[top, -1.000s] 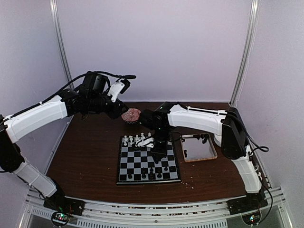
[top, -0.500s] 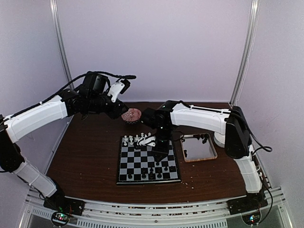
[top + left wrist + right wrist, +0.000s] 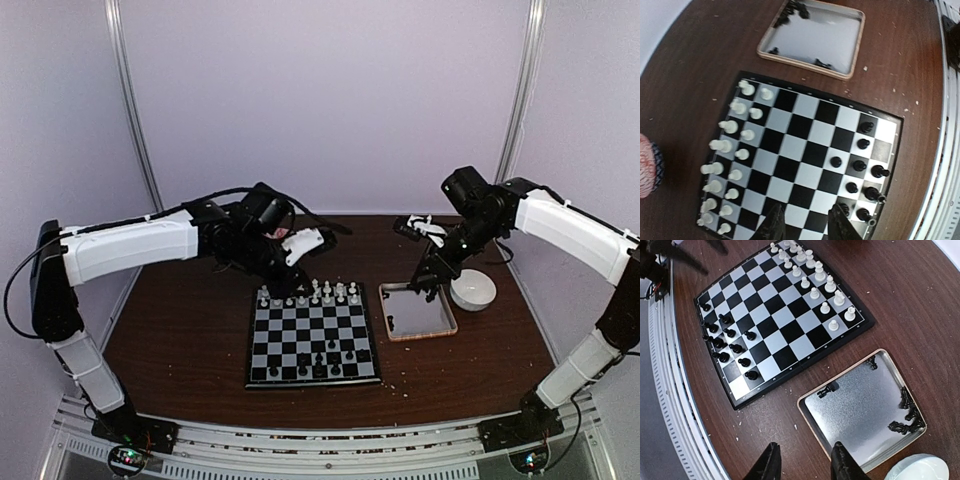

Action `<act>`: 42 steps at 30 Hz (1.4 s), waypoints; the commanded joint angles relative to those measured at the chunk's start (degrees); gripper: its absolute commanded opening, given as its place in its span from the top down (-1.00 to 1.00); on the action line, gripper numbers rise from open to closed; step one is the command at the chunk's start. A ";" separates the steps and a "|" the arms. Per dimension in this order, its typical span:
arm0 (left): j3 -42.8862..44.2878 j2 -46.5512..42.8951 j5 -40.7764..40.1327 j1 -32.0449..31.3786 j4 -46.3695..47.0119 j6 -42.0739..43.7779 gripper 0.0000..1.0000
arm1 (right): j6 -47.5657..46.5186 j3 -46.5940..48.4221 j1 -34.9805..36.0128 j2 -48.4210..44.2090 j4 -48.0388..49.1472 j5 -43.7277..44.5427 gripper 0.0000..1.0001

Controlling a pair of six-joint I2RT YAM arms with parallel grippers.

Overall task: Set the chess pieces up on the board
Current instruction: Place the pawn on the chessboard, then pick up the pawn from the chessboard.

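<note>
Chess pieces (image 3: 308, 293), top view: white rows now full at far edge of board (image 3: 312, 345). Right gripper (image 3: 427, 284) gone back over tray (image 3: 418, 316); left gripper (image 3: 312, 240) swung in.

Wrist views?

Left: fingers (image 3: 774, 226) apart, empty. Right: parted too, empty, above black leftovers (image 3: 901, 428). Black side next, probably.

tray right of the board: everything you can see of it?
The tray is shallow, with rounded corners, a pale wood-like rim and a silvery reflective floor. It lies flat on the brown table, beside the board but apart from it, with a white bowl near one corner. A few black pieces lie inside, mostly along the walls; the middle is bare. The open right hand hovers above, not touching.
</note>
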 commanded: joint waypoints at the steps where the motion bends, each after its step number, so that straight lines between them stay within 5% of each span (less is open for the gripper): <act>1: 4.41 5.27 3.08 -4.25 -6.85 3.68 0.39 | 1.00 -4.91 -4.46 -2.91 10.39 -6.44 0.28; 16: 14.08 20.95 -1.70 -7.22 -10.70 4.62 0.34 | -1.87 -5.70 -4.93 -2.28 9.48 -7.59 0.29; 31: 16.16 26.10 0.44 -7.31 -10.43 4.98 0.39 | -2.07 -5.81 -4.98 -1.79 9.20 -7.59 0.29; 42: 16.64 26.57 1.79 -7.31 -10.16 5.37 0.90 | -2.18 -5.72 -4.95 -0.81 9.02 -7.60 0.31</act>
